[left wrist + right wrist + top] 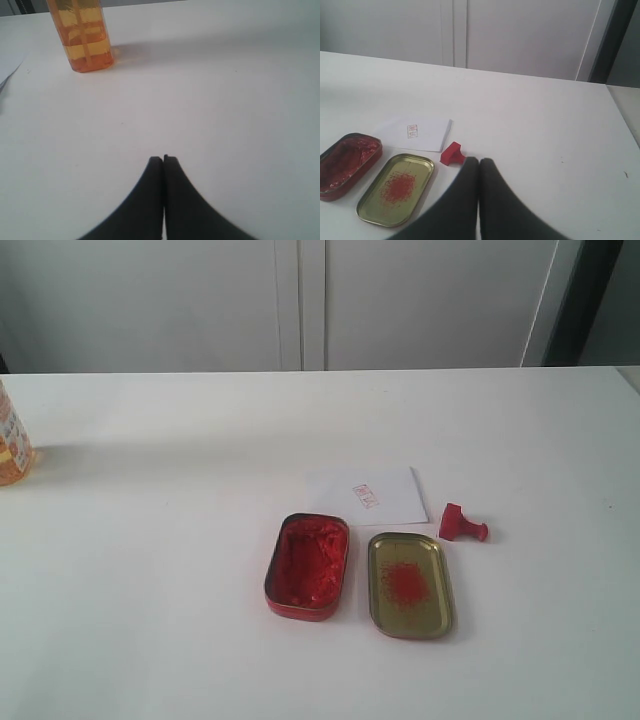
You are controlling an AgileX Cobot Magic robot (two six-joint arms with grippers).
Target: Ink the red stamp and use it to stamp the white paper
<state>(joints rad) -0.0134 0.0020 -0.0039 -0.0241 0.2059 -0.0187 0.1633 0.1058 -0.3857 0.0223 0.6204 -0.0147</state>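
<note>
The right pincer (pixel 479 162) and left pincer (pixel 163 159) were black. Just ahead of the right pincer, the stamp (pixel 452 154) was plain red; beyond it the white paper (pixel 430 135) bore a small red imprint (pixel 412 131). The tin (pixel 300 608) held dark red paste (pixel 310 560), its gold lid (pixel 405 550) a speckled red smear (pixel 405 585). The counter (pixel 530 125) was white.

Ink tin (pixel 300 610) left of lid (pixel 431 606), paper (pixel 388 492) behind both, stamp (pixel 461 524) right of paper, bottle (pixel 12 445) far left

The far edge lies open; an orange bottle (pixel 12 445) blocks the left edge. Tin (pixel 307 567), lid (pixel 410 585) and red stamp (pixel 461 524) crowd the middle.
</note>
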